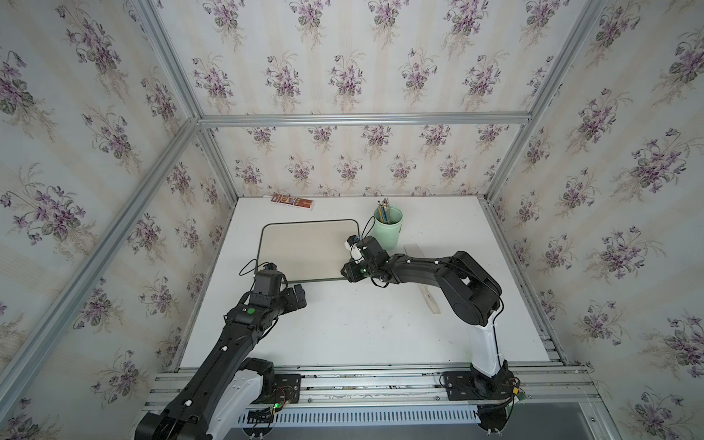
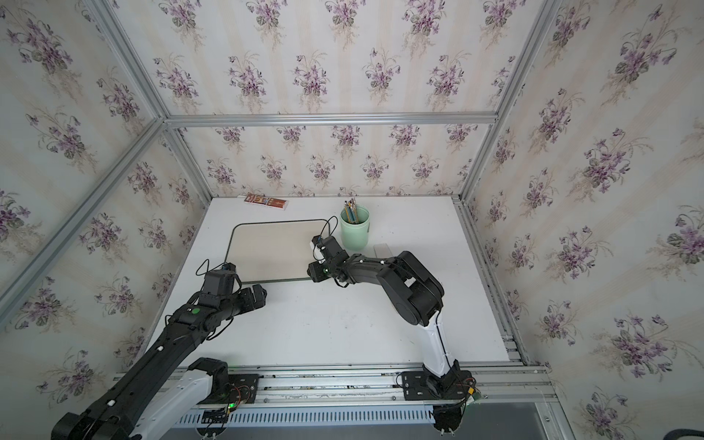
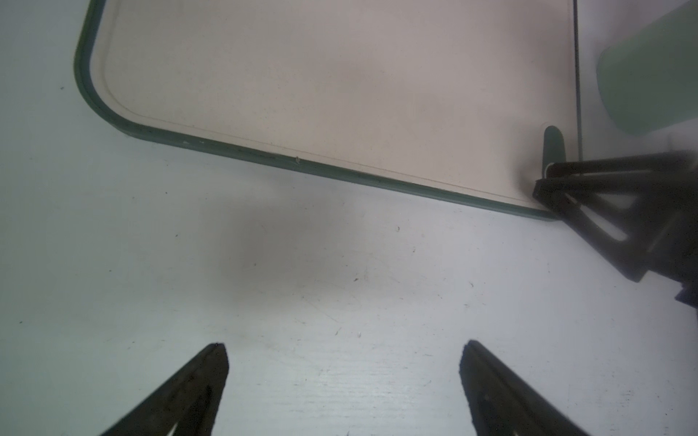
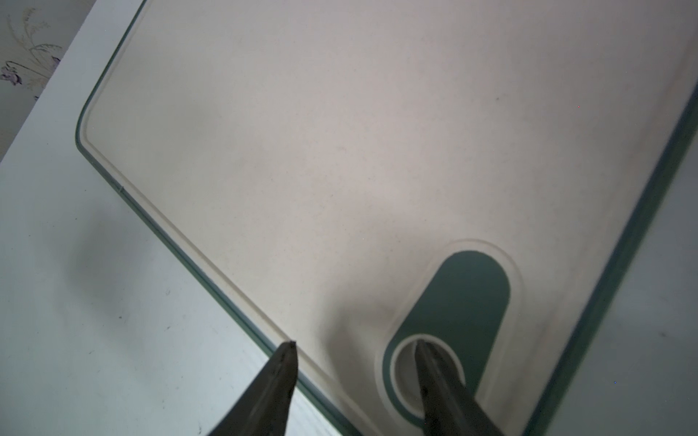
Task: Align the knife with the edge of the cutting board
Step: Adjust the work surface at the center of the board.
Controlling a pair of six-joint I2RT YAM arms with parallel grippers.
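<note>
I am straddling the board [image 4: 340, 151] corner with my right gripper [image 4: 355, 342], jaws apart, 1 finger [image 4: 440, 389] in the hole [image 4: 405, 373]; left gripper [image 3: 344, 343] hovering, also apart.

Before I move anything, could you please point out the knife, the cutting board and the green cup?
the knife [image 1: 429, 301], in a top view, on its handle
the cutting board [image 1: 304, 247], in a top view, on its bare beige middle
the green cup [image 1: 389, 238], in a top view, on its outer wall
</note>
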